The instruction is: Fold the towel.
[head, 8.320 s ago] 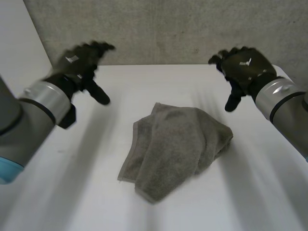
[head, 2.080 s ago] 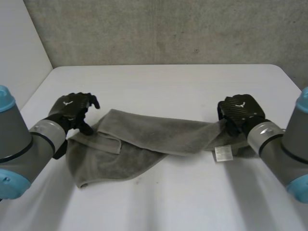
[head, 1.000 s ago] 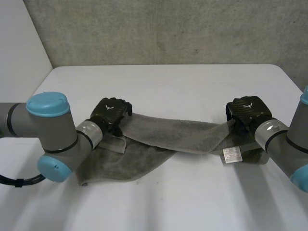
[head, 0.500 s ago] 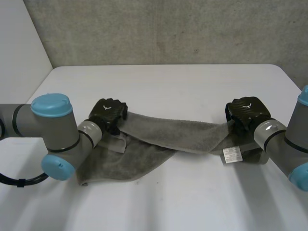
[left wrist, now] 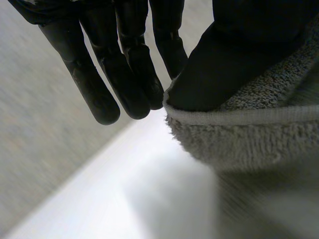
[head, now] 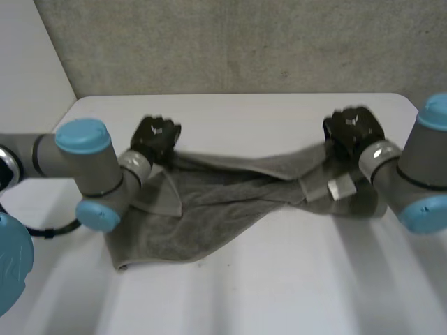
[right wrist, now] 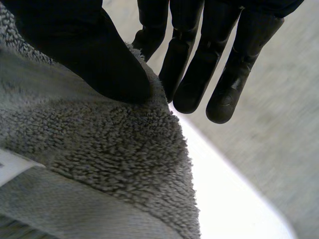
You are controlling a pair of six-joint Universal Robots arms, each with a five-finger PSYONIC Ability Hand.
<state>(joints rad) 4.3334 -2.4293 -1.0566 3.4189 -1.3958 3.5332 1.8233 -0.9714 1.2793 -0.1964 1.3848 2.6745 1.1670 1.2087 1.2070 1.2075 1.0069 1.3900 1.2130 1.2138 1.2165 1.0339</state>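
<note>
Pinching the towel (head: 209,209) between thumb and straight fingers, the left hand (head: 155,136) holds one end and the right hand (head: 355,128) the other; its lower part lies on the table (head: 244,293).

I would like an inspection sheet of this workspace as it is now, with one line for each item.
surface: white table, no stains seen
job's things: grey towel stretched between both hands, near part rumpled on the table; white label near the right hand
clutter: nothing seen
hands: left hand pinches the towel's hemmed edge at one end; right hand pinches the other end
cables: nothing seen across the towel
surroundings: grey wall behind the table
</note>
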